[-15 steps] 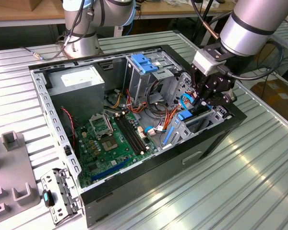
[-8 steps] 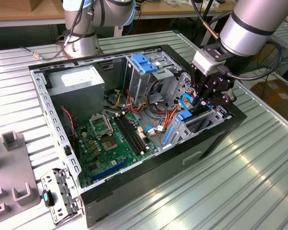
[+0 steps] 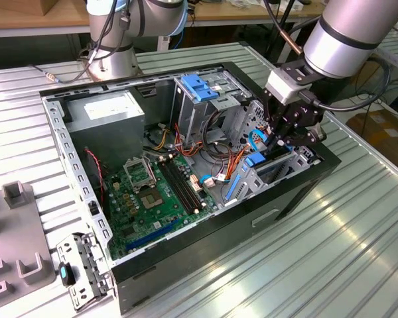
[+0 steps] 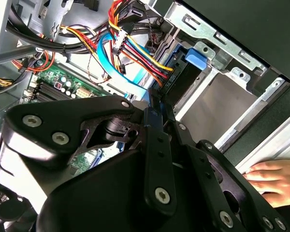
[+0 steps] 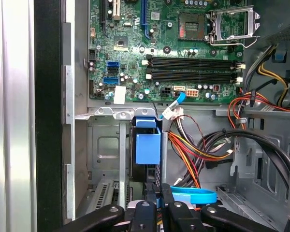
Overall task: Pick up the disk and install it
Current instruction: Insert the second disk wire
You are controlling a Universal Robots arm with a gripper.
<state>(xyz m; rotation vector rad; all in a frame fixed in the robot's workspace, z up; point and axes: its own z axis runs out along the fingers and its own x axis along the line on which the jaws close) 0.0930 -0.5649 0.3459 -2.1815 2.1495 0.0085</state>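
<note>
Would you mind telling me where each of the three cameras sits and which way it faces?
Exterior view: off the arm, above the table, looking down into the open computer case; arm and gripper show.
First wrist view: on the arm, looking along the gripper at the disk in its bay, motherboard beyond.
Second wrist view: on the arm, behind the gripper linkage, facing the bay; a person's hand shows.
Both wrist views share the disk.

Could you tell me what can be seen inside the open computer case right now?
Inside the computer case lie the green motherboard, coloured cables and the disk, held on edge in its bay by the gripper. The bay's bottom is hidden.
</note>
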